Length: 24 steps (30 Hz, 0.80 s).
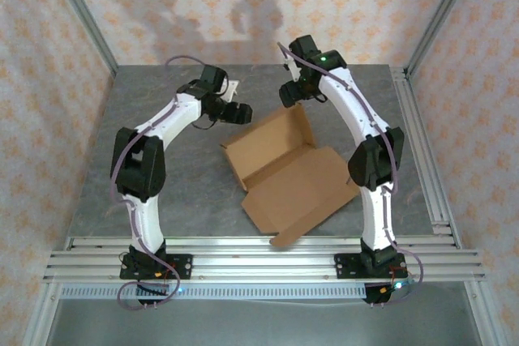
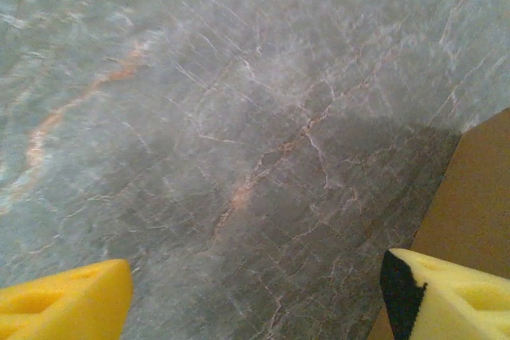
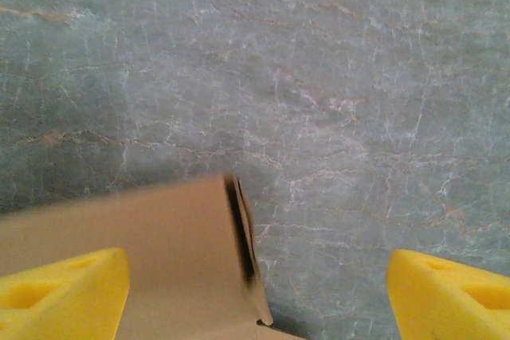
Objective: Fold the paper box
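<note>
Centre of the grey marbled bench (image 1: 186,192): flat brown die-cut cardboard box (image 1: 288,176), one panel tilted up, long axis diagonal from far-left to near-right. Right claw (image 1: 289,95) hangs over the box's far corner, fingers wide apart, nothing gripped. In its wrist view the raised flap's edge sits between them, off-centre. Left claw (image 1: 241,113), spread wide and empty, is over bare bench just beside the box's far-left edge. Right arm looks better placed for the next flap.

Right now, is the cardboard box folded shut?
No, the paper box lies open on the table, its inside facing up.
</note>
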Motion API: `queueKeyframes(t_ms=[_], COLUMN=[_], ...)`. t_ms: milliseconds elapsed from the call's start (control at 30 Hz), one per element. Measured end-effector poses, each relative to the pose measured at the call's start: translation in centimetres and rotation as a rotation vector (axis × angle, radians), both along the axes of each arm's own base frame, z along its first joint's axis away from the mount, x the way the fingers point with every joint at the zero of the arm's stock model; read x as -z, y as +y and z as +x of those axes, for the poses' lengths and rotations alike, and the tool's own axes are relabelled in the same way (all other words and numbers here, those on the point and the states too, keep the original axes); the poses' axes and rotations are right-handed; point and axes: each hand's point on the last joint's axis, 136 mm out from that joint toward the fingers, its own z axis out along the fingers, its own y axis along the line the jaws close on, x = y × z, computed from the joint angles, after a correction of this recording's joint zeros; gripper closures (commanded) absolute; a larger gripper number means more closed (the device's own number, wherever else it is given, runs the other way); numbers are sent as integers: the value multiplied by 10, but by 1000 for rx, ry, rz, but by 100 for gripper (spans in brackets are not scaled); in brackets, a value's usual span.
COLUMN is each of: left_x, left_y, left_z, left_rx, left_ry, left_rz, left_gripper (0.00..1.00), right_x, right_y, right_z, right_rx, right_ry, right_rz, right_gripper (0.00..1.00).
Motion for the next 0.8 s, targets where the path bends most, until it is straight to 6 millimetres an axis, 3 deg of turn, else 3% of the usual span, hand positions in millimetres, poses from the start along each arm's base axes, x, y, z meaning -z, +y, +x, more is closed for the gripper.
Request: queueKeyframes(t_ms=[233,467,633,800], left_x=[25,25,11,-21], left_y=[4,9,18,26], left_z=[-14,-12,-11,-7], left_rx=[6,-24,-63,-104], left_ry=[96,88,40,-41], left_rz=[36,56,74,55], left_gripper=[19,17,17,16], right_x=[8,-22,-48,-41], right_y=[-12,-43,-73,-75], right_z=[-12,-33,-59,-92], right_rx=[63,196,308,321], right_ry=[-6,-141,-248,-215], right_rz=[31,132,222,294], right_gripper=[17,17,20,30])
